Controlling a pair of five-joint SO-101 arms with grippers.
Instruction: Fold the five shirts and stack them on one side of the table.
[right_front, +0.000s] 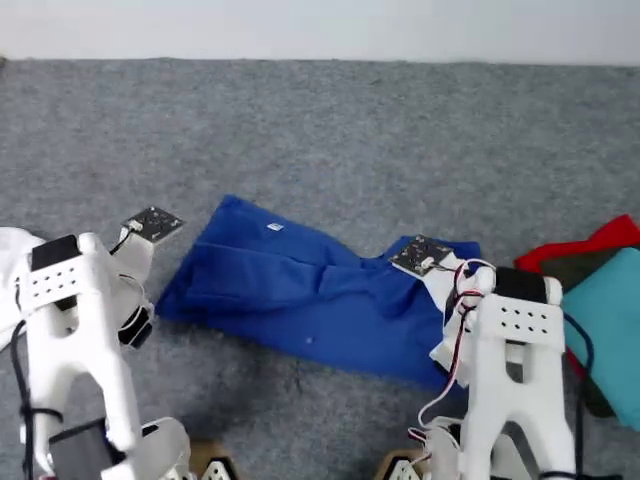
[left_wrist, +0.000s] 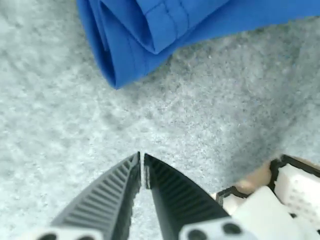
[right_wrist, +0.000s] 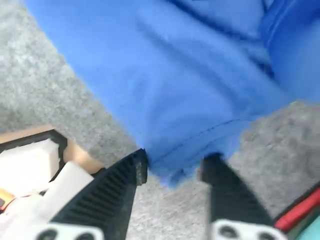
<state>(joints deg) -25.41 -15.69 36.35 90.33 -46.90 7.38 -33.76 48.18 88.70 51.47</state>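
While the blue shirt (right_front: 300, 290) lies mid-tabletop (right_front: 400, 130) in the high view, its long axis runs left to right, slanting toward the near edge. From the left wrist, my left gripper (left_wrist: 142, 162) is pinched nearly closed and empty, the shirt's folded corner just ahead. From the right wrist, my right gripper (right_wrist: 172, 165) is partly open astride the hem, so it is nearer.

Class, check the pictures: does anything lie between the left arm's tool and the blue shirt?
Nothing visible does. Only bare grey table covering separates the shut left tool from the blue shirt and its folded corner.
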